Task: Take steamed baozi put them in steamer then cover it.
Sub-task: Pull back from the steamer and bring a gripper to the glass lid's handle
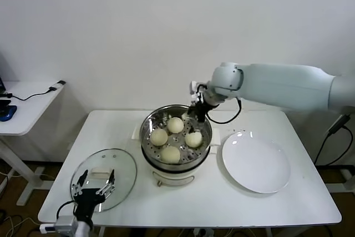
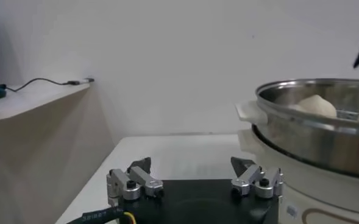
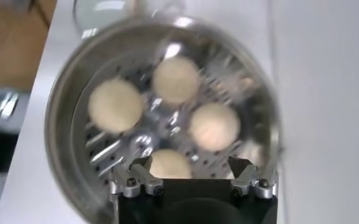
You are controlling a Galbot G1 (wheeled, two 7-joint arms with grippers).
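In the head view no readable writing is showing; the steamer (image 1: pixel 176 140) is sitting upright at the centre of the white table (image 1: pixel 288 203), a round shiny steel pot on a white base, mouth facing up, uncovered; four steamed baozi (image 1: pixel 176 125), smooth cream-white rounds with no long axis, are lying apart on its perforated tray; the right gripper (image 1: pixel 197 110) is hanging at the pot's upper right rim, fingers spread and holding nothing; the white plate (image 1: pixel 256 162) is lying bare at right of centre; the glass lid (image 1: pixel 104 178) is resting flat at lower left, with the left gripper (image 1: pixel 95 184) parked over it, fingers apart; in the left wrist view the steamer (image 2: pixel 313 131) is filling the right side, buns peeking above its rim, a small mark on its base being unreadable; in the right wrist view the spread fingers (image 3: pixel 133 179) are framing the four buns (image 3: pixel 213 126) below.
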